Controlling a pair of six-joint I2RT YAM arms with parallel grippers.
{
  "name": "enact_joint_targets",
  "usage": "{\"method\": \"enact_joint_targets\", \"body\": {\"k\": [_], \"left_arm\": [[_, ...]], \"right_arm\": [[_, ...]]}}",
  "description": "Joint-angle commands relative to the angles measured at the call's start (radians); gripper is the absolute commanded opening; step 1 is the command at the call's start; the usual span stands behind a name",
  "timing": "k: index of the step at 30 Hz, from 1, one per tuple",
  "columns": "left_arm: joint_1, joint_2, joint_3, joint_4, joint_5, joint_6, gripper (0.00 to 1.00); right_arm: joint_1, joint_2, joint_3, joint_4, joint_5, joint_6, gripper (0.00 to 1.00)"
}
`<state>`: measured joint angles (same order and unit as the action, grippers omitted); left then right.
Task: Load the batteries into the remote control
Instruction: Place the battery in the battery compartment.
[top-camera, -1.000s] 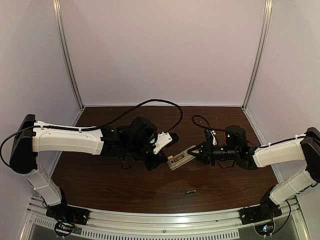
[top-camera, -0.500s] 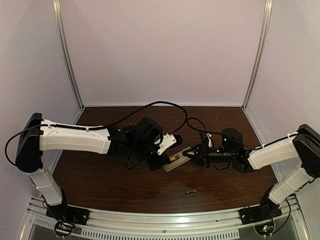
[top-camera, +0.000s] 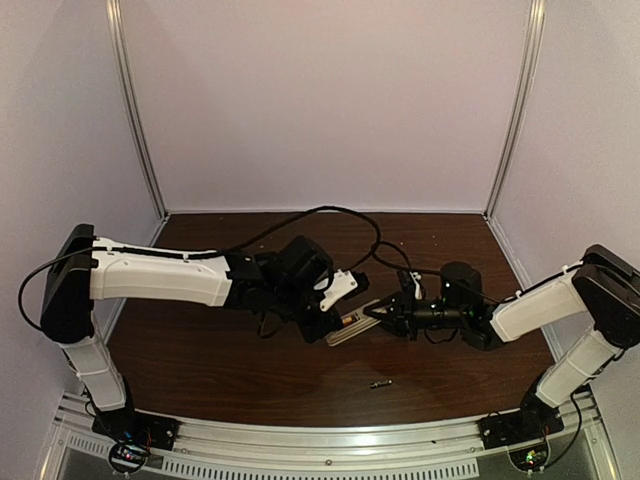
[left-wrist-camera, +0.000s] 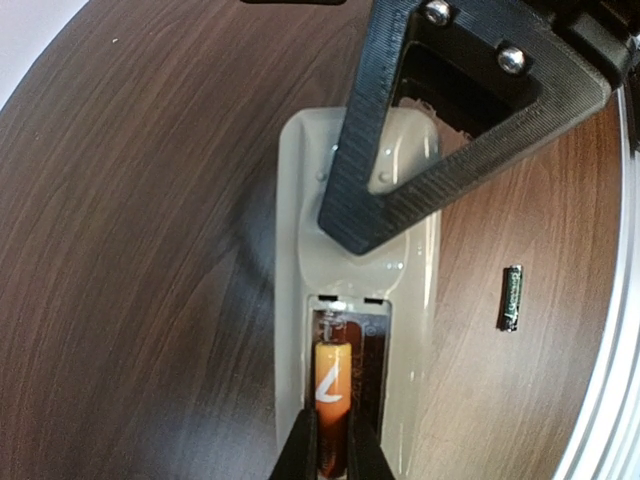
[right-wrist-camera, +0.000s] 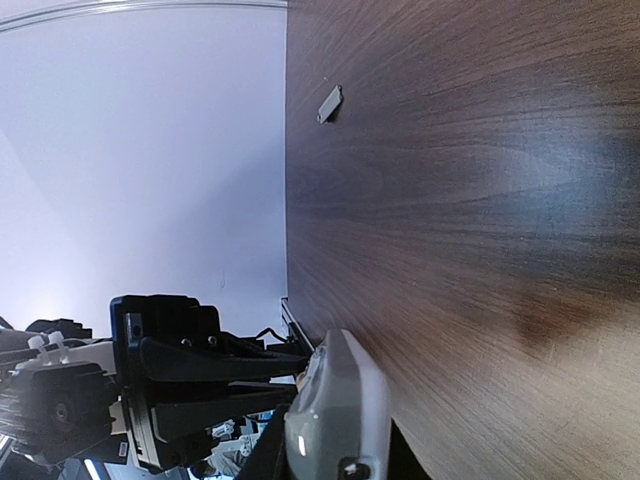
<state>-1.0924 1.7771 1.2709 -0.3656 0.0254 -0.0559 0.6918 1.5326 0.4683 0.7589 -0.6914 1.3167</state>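
Right claw (right-wrist-camera: 332, 455) clamps remote (left-wrist-camera: 300, 210). Left claw (left-wrist-camera: 333, 447) pinches orange battery (left-wrist-camera: 332, 382), partly in remote's open back. If we push off-axis, it pops out or remote twists. Dark battery (left-wrist-camera: 511, 297) lies loose on table (left-wrist-camera: 150, 250).

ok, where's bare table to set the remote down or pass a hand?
Free: table front-left, between left arm and near rail; also the front-right strip past the dark battery. Crowded: centre, where left tool and right tool meet at the remote control. A cable loops over the back middle.
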Motion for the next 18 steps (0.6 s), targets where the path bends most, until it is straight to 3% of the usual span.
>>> {"method": "enact_joint_targets", "body": {"k": [1,8,18], "left_arm": [[-0.004,0.022,0.028,-0.030,-0.008,0.014,0.09],[-0.004,0.030,0.041,-0.032,-0.005,0.021,0.16],[-0.004,-0.002,0.034,-0.019,0.008,0.013,0.38]], "right_arm": [[0.011,-0.002,-0.002,0.121,-0.016,0.035,0.00],[0.011,0.004,-0.006,0.137,-0.020,0.044,0.00],[0.011,0.009,-0.018,0.145,-0.025,0.050,0.00]]}}
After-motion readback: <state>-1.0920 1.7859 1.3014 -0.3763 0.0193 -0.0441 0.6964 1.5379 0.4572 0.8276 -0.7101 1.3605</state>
